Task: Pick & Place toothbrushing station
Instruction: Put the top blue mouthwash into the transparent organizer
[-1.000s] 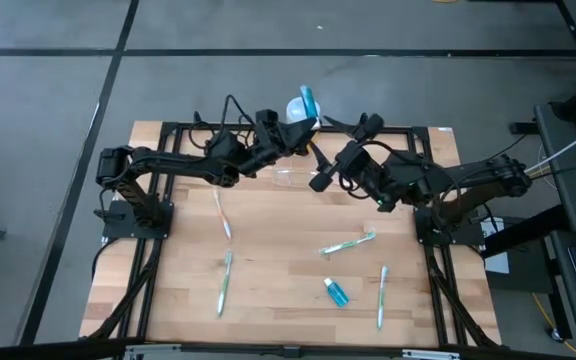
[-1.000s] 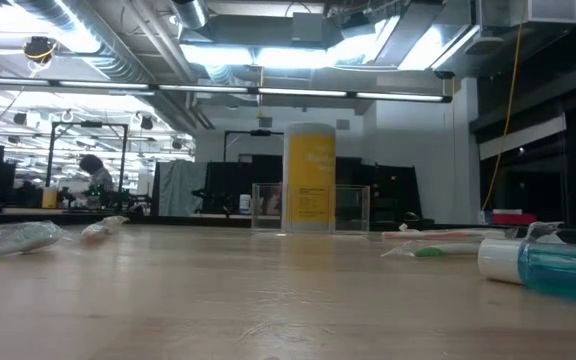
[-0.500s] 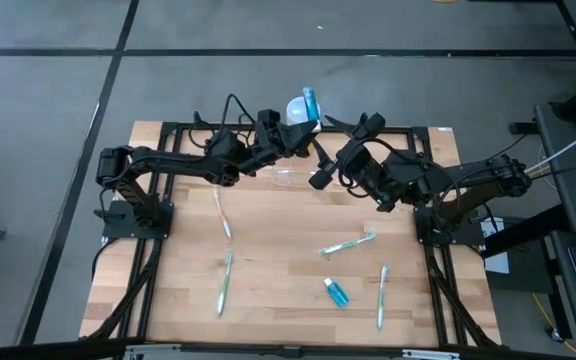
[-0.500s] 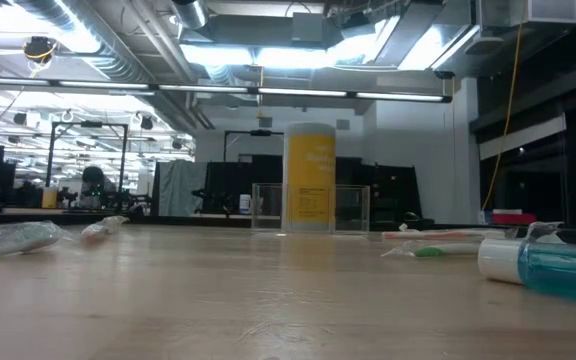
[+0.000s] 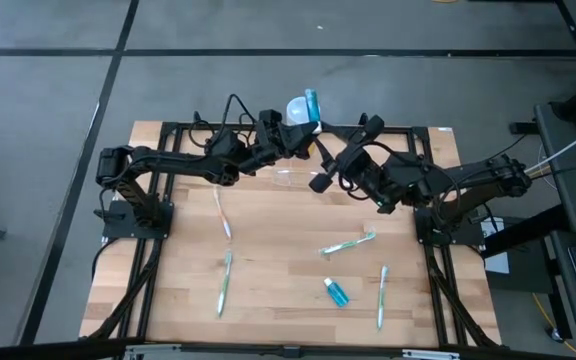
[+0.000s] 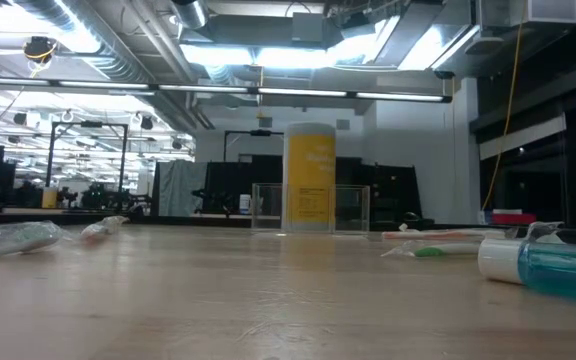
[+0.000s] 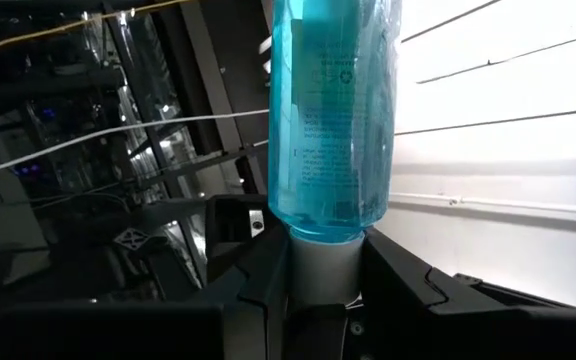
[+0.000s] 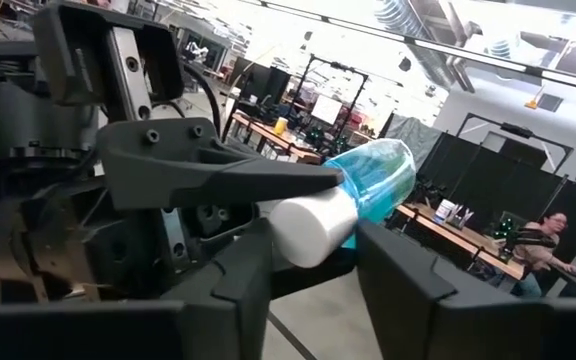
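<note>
Right gripper (image 5: 320, 170) is closing on left gripper's (image 5: 298, 118) blue bottle (image 5: 309, 102).

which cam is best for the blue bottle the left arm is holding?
Left wrist view: the bottle fills the frame, white cap clamped in the left tool. Right wrist view shows it sideways, smaller. High view shows it tiny. Low view misses it.

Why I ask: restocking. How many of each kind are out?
Toothbrushes: 4
Blue bottles: 2, one held in the left gripper
Clear holder: 1
Yellow container: 1
Total: 8
</note>
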Controlling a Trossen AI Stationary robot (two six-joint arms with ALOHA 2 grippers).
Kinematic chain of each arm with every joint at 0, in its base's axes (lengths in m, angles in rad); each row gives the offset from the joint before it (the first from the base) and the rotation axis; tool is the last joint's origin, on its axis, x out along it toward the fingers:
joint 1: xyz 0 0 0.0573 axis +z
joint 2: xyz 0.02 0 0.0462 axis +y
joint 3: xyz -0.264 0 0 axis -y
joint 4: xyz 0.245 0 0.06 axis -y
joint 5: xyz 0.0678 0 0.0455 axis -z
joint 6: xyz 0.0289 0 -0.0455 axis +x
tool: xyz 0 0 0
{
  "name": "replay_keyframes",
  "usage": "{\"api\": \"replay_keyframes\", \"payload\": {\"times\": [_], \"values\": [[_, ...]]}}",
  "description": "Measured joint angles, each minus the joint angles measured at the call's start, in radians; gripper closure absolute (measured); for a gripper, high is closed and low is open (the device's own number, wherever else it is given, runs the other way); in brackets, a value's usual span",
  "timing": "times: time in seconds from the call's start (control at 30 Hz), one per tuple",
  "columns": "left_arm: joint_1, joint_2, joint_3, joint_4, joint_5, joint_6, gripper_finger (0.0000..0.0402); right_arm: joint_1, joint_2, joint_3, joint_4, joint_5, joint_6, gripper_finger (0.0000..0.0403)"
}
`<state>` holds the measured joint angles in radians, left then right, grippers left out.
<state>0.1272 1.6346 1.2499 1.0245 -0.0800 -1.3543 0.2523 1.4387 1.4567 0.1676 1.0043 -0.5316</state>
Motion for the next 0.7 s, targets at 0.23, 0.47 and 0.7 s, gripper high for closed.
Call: {"api": "replay_keyframes", "payload": {"times": [0.23,0.47,0.7], "values": [[-0.011,-0.003,0.0,-0.013,0.005,-0.02,0.031,0.001,-0.001,0.0,0.006,0.012,0.009,0.0294],[-0.011,-0.003,0.0,-0.014,0.019,-0.018,0.031,0.001,-0.001,0.0,0.007,0.004,0.03,0.0276],[0.003,-0.001,-0.001,-0.006,0.06,-0.005,0.031,0.008,-0.001,0.0,0.009,-0.003,0.064,0.0243]]}}
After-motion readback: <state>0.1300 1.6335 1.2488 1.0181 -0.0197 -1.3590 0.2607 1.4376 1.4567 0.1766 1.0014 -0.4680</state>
